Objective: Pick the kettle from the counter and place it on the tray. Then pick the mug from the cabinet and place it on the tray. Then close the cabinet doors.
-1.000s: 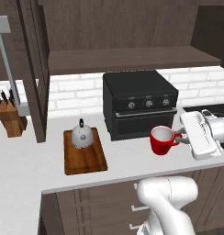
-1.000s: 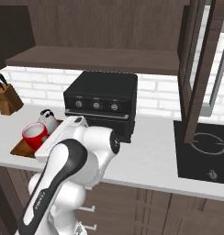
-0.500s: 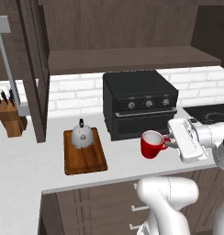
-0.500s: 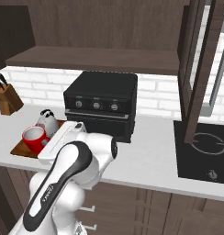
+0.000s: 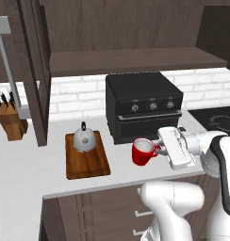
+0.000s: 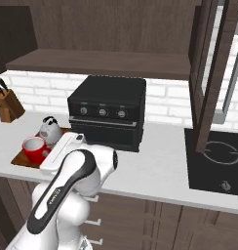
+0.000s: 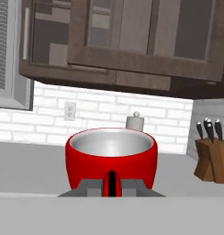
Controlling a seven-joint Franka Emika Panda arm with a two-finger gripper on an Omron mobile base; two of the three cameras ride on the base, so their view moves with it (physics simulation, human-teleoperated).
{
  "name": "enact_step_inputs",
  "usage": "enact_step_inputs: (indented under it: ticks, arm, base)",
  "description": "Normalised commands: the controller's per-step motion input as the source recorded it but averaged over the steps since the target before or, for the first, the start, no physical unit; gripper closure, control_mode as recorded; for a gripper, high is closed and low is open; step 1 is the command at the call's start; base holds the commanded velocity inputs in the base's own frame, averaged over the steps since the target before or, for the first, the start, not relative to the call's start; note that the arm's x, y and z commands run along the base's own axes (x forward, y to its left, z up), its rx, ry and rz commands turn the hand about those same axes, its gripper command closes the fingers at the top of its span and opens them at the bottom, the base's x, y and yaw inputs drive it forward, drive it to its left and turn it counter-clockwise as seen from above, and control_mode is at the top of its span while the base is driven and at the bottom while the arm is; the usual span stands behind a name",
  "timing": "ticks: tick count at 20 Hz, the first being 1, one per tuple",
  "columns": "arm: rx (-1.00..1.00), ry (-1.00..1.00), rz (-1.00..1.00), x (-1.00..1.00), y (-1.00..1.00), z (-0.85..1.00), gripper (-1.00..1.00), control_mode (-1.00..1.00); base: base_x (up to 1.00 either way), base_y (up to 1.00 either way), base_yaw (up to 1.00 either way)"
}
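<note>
Gripper (image 5: 158,149) clamps the handle of the small bright red mug (image 5: 143,151), carrying it upright above the light grey counter (image 5: 27,164); the flat reddish-brown wooden tray (image 5: 88,162), already bearing the silver dome-shaped kettle (image 5: 84,139), lies just beyond the mug, directly away from the gripper

Bare counter (image 5: 27,164) left & front of tray (image 5: 87,159). Kettle (image 5: 84,137) takes tray's back half; front half free. Oven (image 5: 144,104) close on right, open cabinet door (image 5: 36,70) hangs at left.
</note>
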Motion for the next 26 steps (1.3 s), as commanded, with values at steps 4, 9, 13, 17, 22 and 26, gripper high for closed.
enact_step_inputs:
  ticks: [4, 9, 13, 17, 22, 26]
  arm:
    - [0.00, 0.00, 0.00, 0.03, 0.51, -0.21, 1.00, -1.00]
    - [-0.02, 0.00, 0.00, 0.05, 0.52, -0.24, 1.00, -1.00]
    - [-0.03, 0.00, -0.03, 0.11, 0.53, -0.34, 1.00, -1.00]
    - [-0.01, 0.00, -0.05, 0.18, 0.45, -0.41, 1.00, -1.00]
    - [0.00, 0.00, -0.04, 0.26, 0.26, -0.51, 1.00, -1.00]
    - [0.00, 0.00, -0.01, 0.23, 0.17, -0.55, 1.00, -1.00]
  base:
    - [0.00, 0.00, 0.00]
    - [0.00, 0.00, 0.00]
    - [0.00, 0.00, 0.00]
    - [0.00, 0.00, 0.00]
    - [0.00, 0.00, 0.00]
    - [0.00, 0.00, 0.00]
